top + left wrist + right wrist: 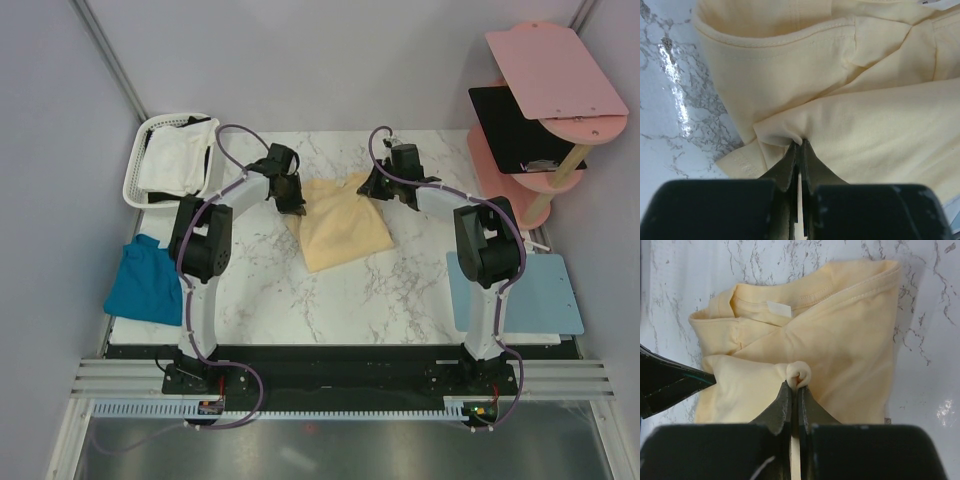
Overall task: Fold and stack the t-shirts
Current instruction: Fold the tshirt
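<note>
A pale yellow t-shirt (340,232) lies partly folded in the middle of the marble table (300,310). My left gripper (292,202) is at the shirt's far left edge, shut on a pinch of yellow cloth (790,131) near a hemmed edge. My right gripper (376,188) is at the far right corner, shut on a small curl of the same cloth (800,373). The white neck label (778,308) shows in the right wrist view. A teal t-shirt (146,282) lies crumpled over the table's left edge. A white t-shirt (178,160) sits in the basket (135,172).
The white slotted basket stands at the back left corner. A light-blue mat (545,295) lies on the right edge beside the right arm. A pink tiered stand (545,95) holding a black board rises at the back right.
</note>
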Robot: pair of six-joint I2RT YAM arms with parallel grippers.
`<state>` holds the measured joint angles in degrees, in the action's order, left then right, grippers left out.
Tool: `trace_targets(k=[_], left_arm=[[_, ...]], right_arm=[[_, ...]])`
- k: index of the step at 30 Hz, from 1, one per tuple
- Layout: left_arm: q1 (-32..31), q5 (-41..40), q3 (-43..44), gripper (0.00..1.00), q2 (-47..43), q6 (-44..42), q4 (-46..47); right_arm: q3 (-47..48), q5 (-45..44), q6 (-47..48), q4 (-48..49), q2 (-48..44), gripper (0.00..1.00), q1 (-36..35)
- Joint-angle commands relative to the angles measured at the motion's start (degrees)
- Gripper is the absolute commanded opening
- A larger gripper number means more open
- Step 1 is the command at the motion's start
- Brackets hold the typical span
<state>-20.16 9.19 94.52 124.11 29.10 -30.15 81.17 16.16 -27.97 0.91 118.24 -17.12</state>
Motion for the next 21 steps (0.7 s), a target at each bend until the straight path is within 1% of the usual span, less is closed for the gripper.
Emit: trace_targets(k=[1, 7, 10, 15, 21], left_arm=[[0.0, -0.3, 0.4, 0.02, -4.8, -1.1, 1.4], [-0.1, -1.6, -0.8, 0.02, -11.4, -1.5, 2.2], [0.0, -2.2, -0.3, 0.02, -12.3, -1.3, 2.8], [0.5, -2.1, 3.1, 0.02, -9.5, -1.3, 2.7], [1.5, -2.1, 8.0, 0.02, -2.6, -0.5, 1.8]], right_arm=[[-0.6, 0.5, 0.7, 3.7, -3.1, 0.00, 0.1], [-4.8, -0.1, 1.9, 4.4, -9.2, 0.00, 0.1], [-5.4, -1.7, 1.9, 5.0, -10.8, 0.00, 0.2], [-1.8, -2.7, 1.7, 5.3, -8.4, 0.01, 0.7], [3.1, -5.5, 0.7, 5.2, -0.8, 0.02, 1.7]])
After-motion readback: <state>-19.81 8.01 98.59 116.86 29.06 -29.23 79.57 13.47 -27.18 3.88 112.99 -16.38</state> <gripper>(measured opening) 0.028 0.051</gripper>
